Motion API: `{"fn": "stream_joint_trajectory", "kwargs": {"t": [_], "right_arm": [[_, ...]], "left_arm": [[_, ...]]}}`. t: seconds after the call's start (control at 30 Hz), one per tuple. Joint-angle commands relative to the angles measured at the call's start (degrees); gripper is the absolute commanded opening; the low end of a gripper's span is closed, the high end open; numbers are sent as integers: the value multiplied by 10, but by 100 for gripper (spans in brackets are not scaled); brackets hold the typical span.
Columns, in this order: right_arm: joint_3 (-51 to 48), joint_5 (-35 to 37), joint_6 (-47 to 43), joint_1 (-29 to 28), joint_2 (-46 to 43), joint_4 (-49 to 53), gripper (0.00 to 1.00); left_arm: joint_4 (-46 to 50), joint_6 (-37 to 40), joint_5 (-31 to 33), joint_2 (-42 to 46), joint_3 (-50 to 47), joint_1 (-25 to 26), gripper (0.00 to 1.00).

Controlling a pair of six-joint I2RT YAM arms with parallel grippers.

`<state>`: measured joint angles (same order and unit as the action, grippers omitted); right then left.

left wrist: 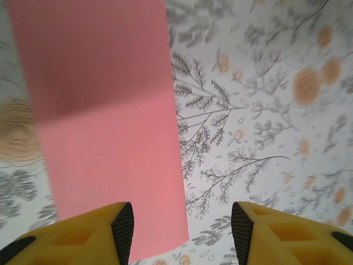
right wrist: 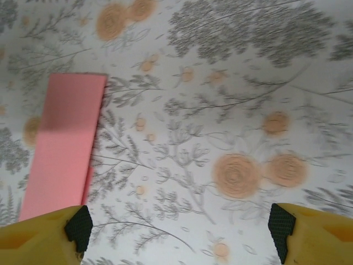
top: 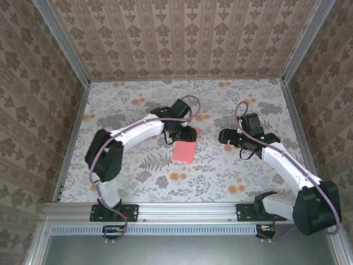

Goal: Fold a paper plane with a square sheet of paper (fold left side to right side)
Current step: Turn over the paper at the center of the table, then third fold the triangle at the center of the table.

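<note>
Yellow fingers, black pads (left wrist: 122, 229): the left jaws stand spread, pinching nothing. The square sheet of paper (left wrist: 105, 138) lies flat on the desk (left wrist: 265, 110) right under them. Its near corner sits in the gap, hard by the pad at 7 o'clock, and the strip runs away towards 12. It reads as a narrow rectangle, so I judge the left-to-right fold is already made.

Over to the right jaws: spread wide as well, and empty. From there the sheet (right wrist: 63, 146) lies off at 9 o'clock, long axis almost straight up and down, with a sliver of the lower layer peeping out along its right edge.

From above, the sheet (top: 184, 150) sits mid-desk, long axis roughly 1 to 7 o'clock. The left arm (top: 132, 135) hangs over its far end, while the right arm (top: 287, 163) stands apart at 3 o'clock. Left is plainly the nearer, and it meets the strip end-on, not across.
</note>
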<state>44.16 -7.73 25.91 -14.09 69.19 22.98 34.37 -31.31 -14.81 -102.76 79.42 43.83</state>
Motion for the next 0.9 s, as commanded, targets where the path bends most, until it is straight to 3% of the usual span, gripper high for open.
{"fn": "stream_joint_trajectory", "kwargs": {"t": [0.0, 0.2, 0.5, 0.87], "right_arm": [[30, -78, 28, -25, 56, -56, 81], [116, -66, 32, -91, 186, -84, 77], [242, -92, 50, -114, 365, -116, 70], [280, -114, 52, -120, 445, -127, 69]], "left_arm": [[-53, -5, -26, 44, -64, -32, 54], [-117, -28, -67, 91, -179, -88, 55], [-170, -51, -102, 78, -233, -106, 55], [-167, -48, -96, 77, -243, -112, 55]]}}
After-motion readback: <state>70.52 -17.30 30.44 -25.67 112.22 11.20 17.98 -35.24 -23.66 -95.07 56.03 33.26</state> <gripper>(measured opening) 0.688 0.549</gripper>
